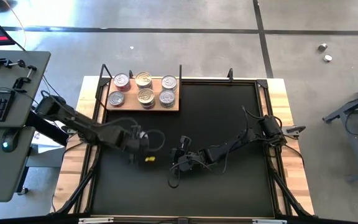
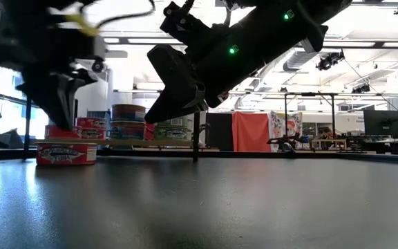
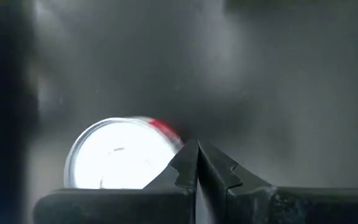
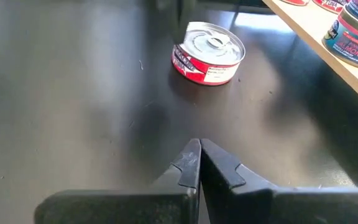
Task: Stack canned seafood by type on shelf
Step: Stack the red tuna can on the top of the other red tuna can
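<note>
One tin of canned seafood (image 4: 208,53), with red sides and a silver lid, stands flat on the black mat; it also shows in the low view (image 2: 66,153) and the left wrist view (image 3: 120,152). My left gripper (image 2: 59,114) is shut just above that tin and beside its rim (image 3: 197,163). My right gripper (image 4: 199,160) is shut above the mat, a short way toward the table's right from the tin, pointing at it. Several more tins (image 1: 143,89) stand in stacks on the shelf (image 1: 143,107) at the far left. In the high view my left arm (image 1: 114,138) hides the loose tin.
The wooden shelf (image 4: 328,46) lies just beyond the loose tin. The two arms come close together at the mat's middle (image 1: 166,155). The black mat (image 1: 229,112) is bare at the far right and along the near edge. Clamps stand at the mat's far corners.
</note>
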Controlling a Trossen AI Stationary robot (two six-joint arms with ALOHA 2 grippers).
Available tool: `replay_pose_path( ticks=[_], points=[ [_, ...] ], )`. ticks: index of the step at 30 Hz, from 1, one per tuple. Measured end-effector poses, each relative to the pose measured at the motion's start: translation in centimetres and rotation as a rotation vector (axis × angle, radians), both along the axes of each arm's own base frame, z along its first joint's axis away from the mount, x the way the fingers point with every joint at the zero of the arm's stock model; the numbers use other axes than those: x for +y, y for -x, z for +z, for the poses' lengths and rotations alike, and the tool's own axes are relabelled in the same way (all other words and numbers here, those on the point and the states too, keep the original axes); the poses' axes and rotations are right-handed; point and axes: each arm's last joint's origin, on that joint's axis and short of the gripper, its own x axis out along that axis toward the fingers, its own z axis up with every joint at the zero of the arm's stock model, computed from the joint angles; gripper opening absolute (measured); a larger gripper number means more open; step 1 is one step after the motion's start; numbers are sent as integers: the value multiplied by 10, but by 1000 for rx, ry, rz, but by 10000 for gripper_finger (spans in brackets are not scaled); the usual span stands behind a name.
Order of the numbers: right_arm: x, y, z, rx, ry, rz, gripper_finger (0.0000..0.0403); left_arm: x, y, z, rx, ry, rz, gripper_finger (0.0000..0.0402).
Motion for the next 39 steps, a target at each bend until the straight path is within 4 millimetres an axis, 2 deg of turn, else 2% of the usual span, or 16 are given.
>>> replay_pose_path(
  ticks=[5, 10, 14, 17, 22, 25, 28, 31, 36, 39],
  points=[
    [0, 0, 0, 5, 15, 8, 0, -24, 12, -15, -185, -98, 85, 8],
    [0, 0, 0, 6, 15, 9, 0, -37, 13, -21, -294, -30, 51, 57],
    [0, 0, 0, 6, 15, 9, 0, -38, 20, -25, -236, -73, 6, 121],
    [0, 0, 0, 6, 15, 9, 0, -34, 27, -26, -226, -214, 29, 161],
    [0, 0, 0, 5, 15, 9, 0, -29, 34, -40, -219, -318, 55, 187],
    [0, 0, 0, -1, 13, 9, 0, -25, 38, -53, -165, -344, 49, 183],
    [0, 0, 1, -1, 13, 9, 0, -25, 37, -62, -146, -374, 44, 162],
    [0, 0, 1, -1, 15, 10, 0, -26, 36, -70, -123, -437, 30, 121],
    [0, 0, 1, 0, 16, 11, 0, -25, 34, -82, -102, -539, 20, 24],
    [0, 0, 1, 0, 16, 11, 0, -28, 33, -84, -110, -575, 19, 11]
  ],
)
